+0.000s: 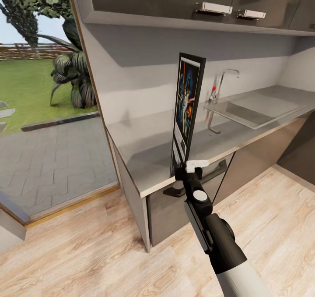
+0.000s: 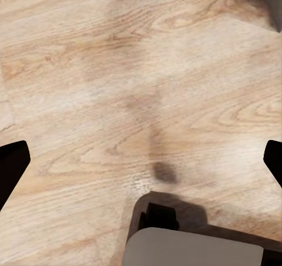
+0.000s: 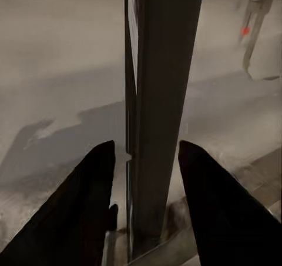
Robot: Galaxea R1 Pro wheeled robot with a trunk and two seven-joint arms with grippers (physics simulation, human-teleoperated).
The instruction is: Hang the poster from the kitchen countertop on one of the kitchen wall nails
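The poster (image 1: 188, 100) stands upright and edge-on to me, its dark blue artwork facing left, over the front edge of the steel kitchen countertop (image 1: 140, 143). My right gripper (image 1: 189, 171) is shut on the poster's lower end. In the right wrist view the thin dark frame of the poster (image 3: 158, 89) runs up between the two black fingers (image 3: 82, 207), with the countertop (image 3: 59, 72) behind. My left gripper (image 2: 141, 160) hangs open over the wooden floor (image 2: 117, 72), nothing between its fingertips (image 2: 12, 166).
An inset sink (image 1: 258, 108) and tap (image 1: 221, 84) lie to the right on the worktop. Wall cabinets with handles (image 1: 213, 8) hang overhead. A glass opening to a paved garden (image 1: 43, 148) is at the left. Dark cabinet fronts (image 1: 175, 213) stand under the counter.
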